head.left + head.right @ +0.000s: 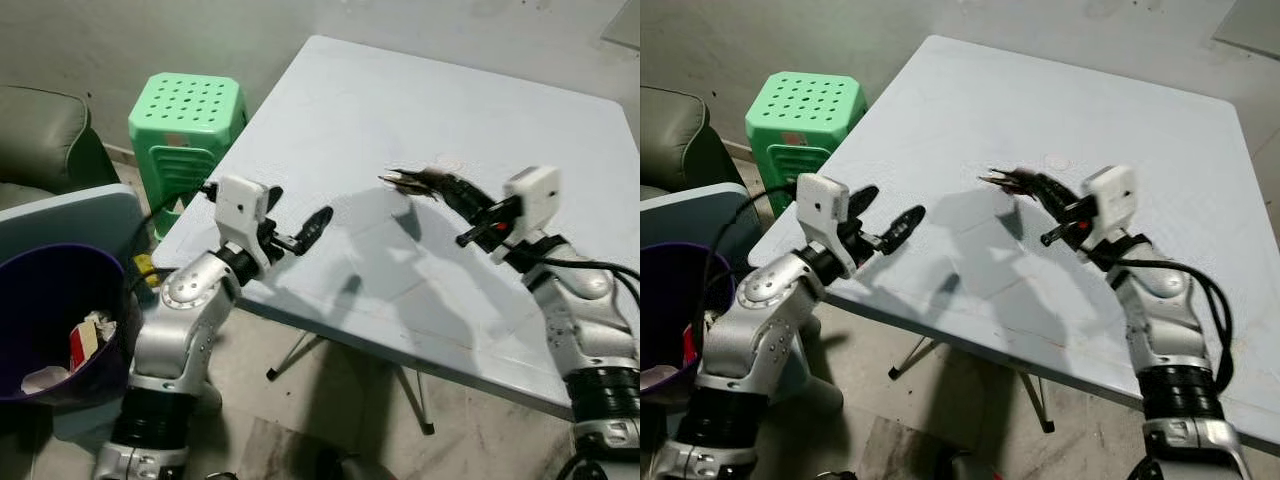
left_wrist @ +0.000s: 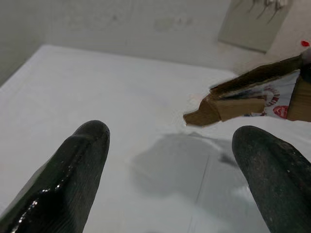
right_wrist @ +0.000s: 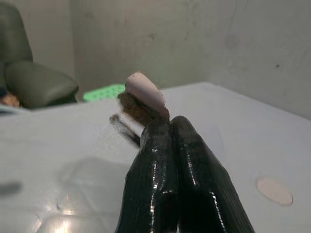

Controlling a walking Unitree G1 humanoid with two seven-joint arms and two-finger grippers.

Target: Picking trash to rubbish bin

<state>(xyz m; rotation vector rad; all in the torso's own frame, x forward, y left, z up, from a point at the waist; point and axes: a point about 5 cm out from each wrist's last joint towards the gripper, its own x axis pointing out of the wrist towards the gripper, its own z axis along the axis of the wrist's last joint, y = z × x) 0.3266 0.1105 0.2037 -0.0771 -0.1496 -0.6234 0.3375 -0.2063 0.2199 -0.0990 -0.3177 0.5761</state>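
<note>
A torn piece of brown cardboard trash [image 1: 408, 181] hangs above the middle of the pale table [image 1: 400, 110], pinched in my right gripper [image 1: 436, 187], which is shut on it. The same scrap [image 2: 252, 99] appears ahead of my left fingers, and its pale end [image 3: 144, 92] pokes out past the right fingertips. My left gripper [image 1: 296, 218] stands open over the table's near-left edge, with nothing between its fingers [image 2: 77, 170]. The purple rubbish bin [image 1: 45, 290] sits on a pale blue plastic chair at the far left and holds some waste.
A green plastic stool [image 1: 186, 125] stands beside the table's left side. A dark green armchair [image 1: 40, 135] is behind the bin, and the pale blue chair's back is by it. The table's folding legs [image 1: 300, 350] show underneath.
</note>
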